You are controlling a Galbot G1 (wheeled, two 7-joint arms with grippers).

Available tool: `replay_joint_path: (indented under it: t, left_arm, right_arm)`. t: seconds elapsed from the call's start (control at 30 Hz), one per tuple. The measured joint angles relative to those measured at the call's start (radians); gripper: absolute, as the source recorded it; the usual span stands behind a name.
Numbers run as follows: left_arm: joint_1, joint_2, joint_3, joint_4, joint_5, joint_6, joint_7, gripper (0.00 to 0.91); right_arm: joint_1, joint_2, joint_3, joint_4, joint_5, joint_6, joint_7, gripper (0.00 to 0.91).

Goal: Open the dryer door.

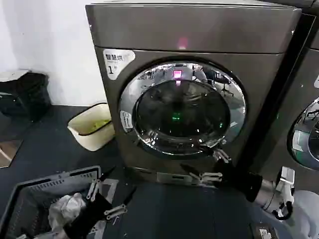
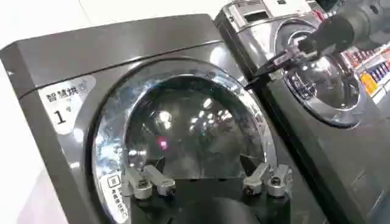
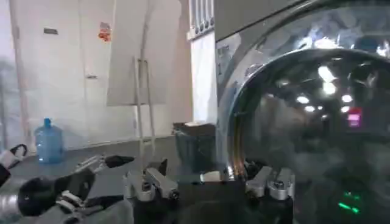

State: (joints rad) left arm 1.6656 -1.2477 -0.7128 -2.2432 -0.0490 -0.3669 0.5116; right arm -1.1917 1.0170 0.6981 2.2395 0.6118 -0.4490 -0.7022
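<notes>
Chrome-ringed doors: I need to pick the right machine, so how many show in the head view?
2. The dryer door sits centred on the dryer marked "1". The neighbouring machine's door is cut off at the right edge; more may lie beyond.

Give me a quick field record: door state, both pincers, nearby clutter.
dryer door: shut, chrome ring flush with the front of the dryer
right pincer: open, at the door's lower right edge, not yet gripping
left pincer: open, low and away from the door, above the grey basket
other: cream bin on the floor left of the dryer; neighbouring machine on the right
</notes>
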Motion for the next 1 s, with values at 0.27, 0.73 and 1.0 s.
replay_joint_path:
  t: [0.27,0.73,1.0]
  left_arm:
    - [-0.002,0.000,-0.001,0.000,-0.001,0.001,0.000,0.907]
    - [0.000,-0.006,-0.002,-0.001,0.005,-0.001,0.000,0.907]
    - [-0.001,-0.012,-0.002,-0.001,0.009,-0.003,0.000,0.907]
  right_arm:
    - [0.031,0.006,-0.043,-0.050,-0.055,0.061,0.009,0.907]
    - [0.183,0.004,-0.174,-0.186,-0.063,0.072,0.035,0.907]
    - [0.284,0.023,-0.259,-0.259,-0.071,0.082,0.077,0.907]
